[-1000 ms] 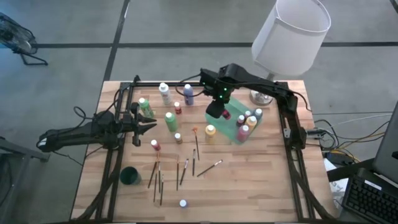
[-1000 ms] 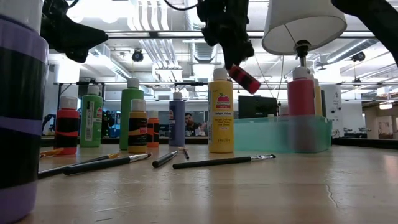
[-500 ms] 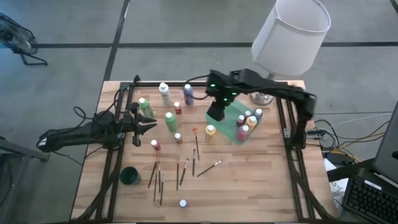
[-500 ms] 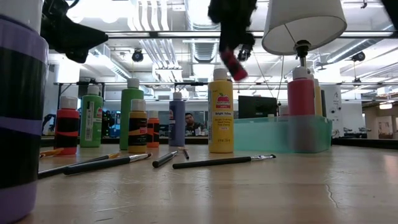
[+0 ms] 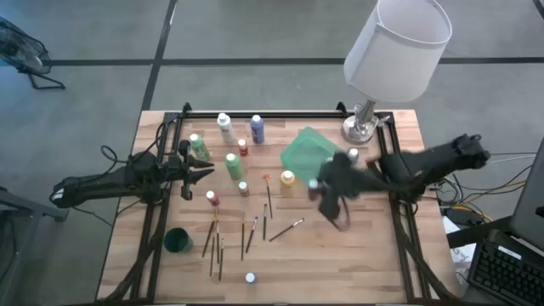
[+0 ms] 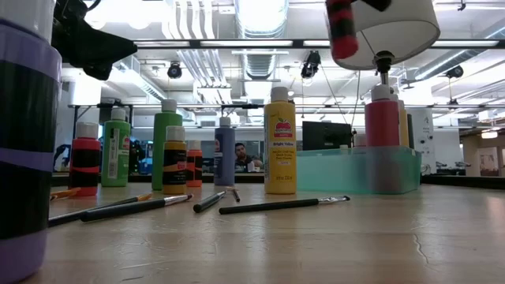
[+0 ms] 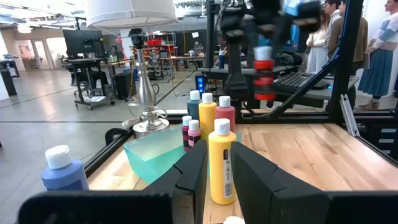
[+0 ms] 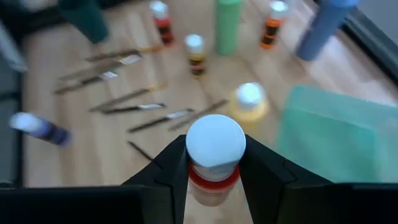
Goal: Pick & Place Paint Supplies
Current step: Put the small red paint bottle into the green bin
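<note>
red bottle (image 8: pixel 213 163): white cap up, pinched between right gripper (image 8: pixel 214 168) fingers, airborne beside green tray (image 5: pixel 304 153)
right arm: raised high, blurred
left gripper (image 5: pixel 204 170): fingers nearly together, empty, far from tray

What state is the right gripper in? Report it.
Shut on a red paint bottle: the right gripper has a finger pressed against each side, just under the white cap, holding it above the table.
</note>
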You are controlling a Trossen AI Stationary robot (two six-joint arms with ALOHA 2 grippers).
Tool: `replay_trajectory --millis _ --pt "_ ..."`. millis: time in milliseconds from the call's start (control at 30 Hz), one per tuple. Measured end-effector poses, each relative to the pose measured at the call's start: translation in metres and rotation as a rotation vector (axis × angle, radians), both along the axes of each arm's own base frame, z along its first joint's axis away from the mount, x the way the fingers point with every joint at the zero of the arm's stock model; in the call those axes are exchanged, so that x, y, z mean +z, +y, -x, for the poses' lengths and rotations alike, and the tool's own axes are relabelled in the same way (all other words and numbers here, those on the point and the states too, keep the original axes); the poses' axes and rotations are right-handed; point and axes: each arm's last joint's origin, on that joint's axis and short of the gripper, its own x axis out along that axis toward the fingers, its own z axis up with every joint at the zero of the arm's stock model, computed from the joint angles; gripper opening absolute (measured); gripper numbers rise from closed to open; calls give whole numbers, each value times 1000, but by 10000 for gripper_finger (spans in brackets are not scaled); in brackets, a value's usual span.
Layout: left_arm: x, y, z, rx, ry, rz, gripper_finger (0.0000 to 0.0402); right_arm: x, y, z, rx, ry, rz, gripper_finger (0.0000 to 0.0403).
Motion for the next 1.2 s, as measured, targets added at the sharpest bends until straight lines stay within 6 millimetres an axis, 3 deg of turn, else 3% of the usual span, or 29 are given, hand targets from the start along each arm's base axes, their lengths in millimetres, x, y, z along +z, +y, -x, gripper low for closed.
replay_trajectory --millis 133,267,433,633,867,1200 --pt "0 0 0 0 0 0 76 -36 35 19 36 -90 -4 108" --pt "0 0 0 1 1 0 76 -73 56 33 68 -91 31 108" --pt "0 0 0 0 2 0 76 -118 64 40 107 -33 78 108" --pt "-1 0 0 0 8 2 76 -154 72 40 166 -14 70 108" --pt "-1 0 0 0 8 1 76 -179 81 44 208 -32 38 108" --pt "-1 0 0 0 8 2 76 -169 114 66 299 -63 -8 108"
